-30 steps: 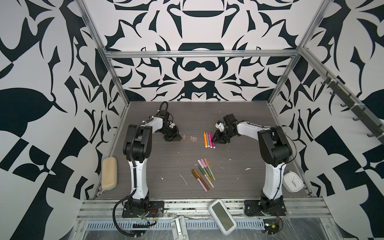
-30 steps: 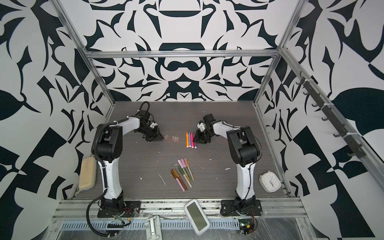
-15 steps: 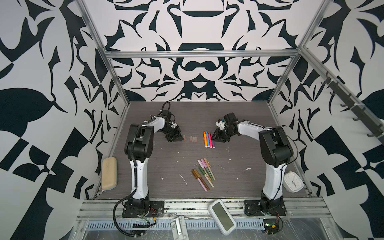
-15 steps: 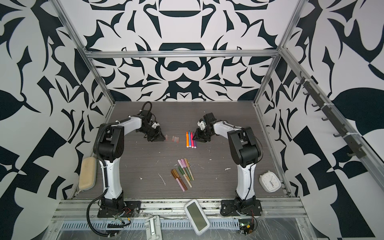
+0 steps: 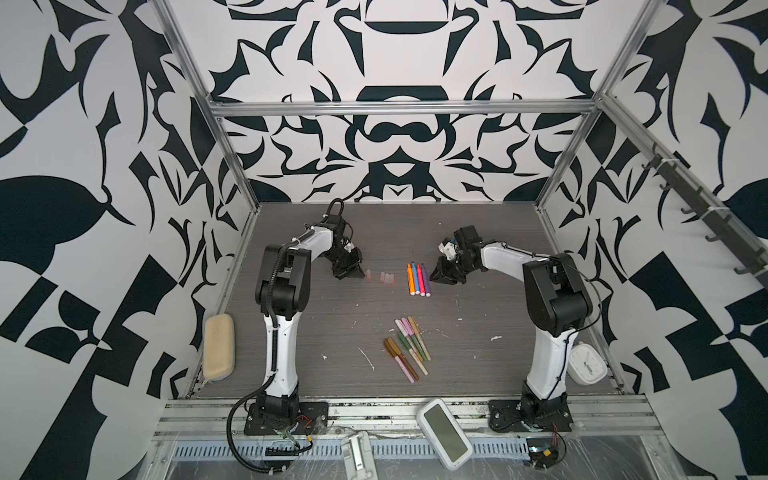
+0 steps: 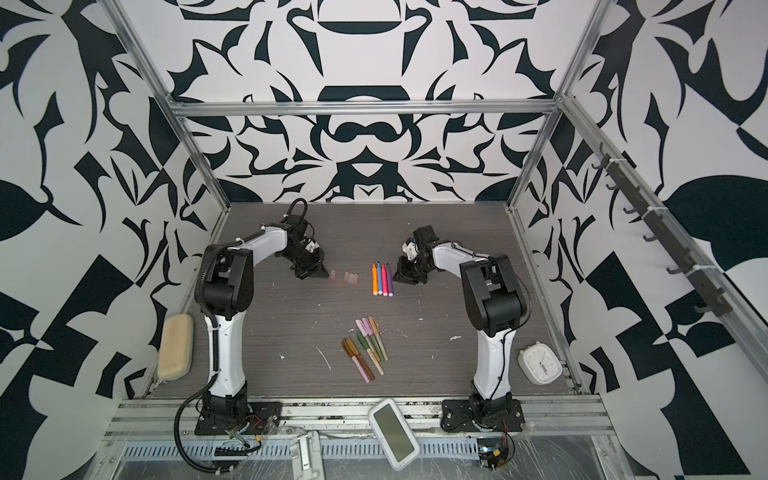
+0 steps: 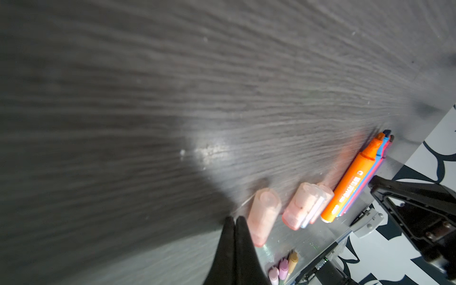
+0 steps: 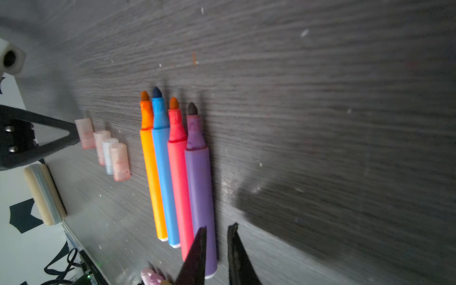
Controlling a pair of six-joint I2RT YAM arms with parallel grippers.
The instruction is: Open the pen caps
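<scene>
On the grey tabletop (image 5: 332, 324) a row of four uncapped pens (image 5: 417, 279) (image 6: 382, 279) (image 8: 177, 172) lies side by side in the order orange, blue, pink-red, purple, with the felt tips pointing toward the back wall. The right end effector (image 5: 436, 279) (image 6: 397, 279) (image 8: 217, 229) sits low just beside the row's purple pen (image 8: 199, 185), on the side away from the other arm. Its fingers stand a narrow slit apart with nothing between them. In the right wrist view one finger crosses over the purple barrel's rear end; whether it touches cannot be told. On the row's orange side, near it, three caps (image 5: 387, 278) (image 6: 351, 278) (image 7: 303, 204) (image 8: 111, 155) of translucent pale pink lie bunched together. Just beyond them, farther from the row, lies a single cap (image 5: 368, 274) (image 6: 333, 274) (image 7: 262, 217) (image 8: 85, 133). The left end effector (image 5: 356, 276) (image 6: 322, 274) (image 7: 234, 220) (image 8: 74, 138) is down there with its fingers pressed together and gripping nothing, the tip up against that single cap's side. Well apart from the row, toward the front edge, a loose cluster of capped pens (image 5: 407, 347) (image 6: 368, 347) in pink, green, gold and brown rests untouched.
</scene>
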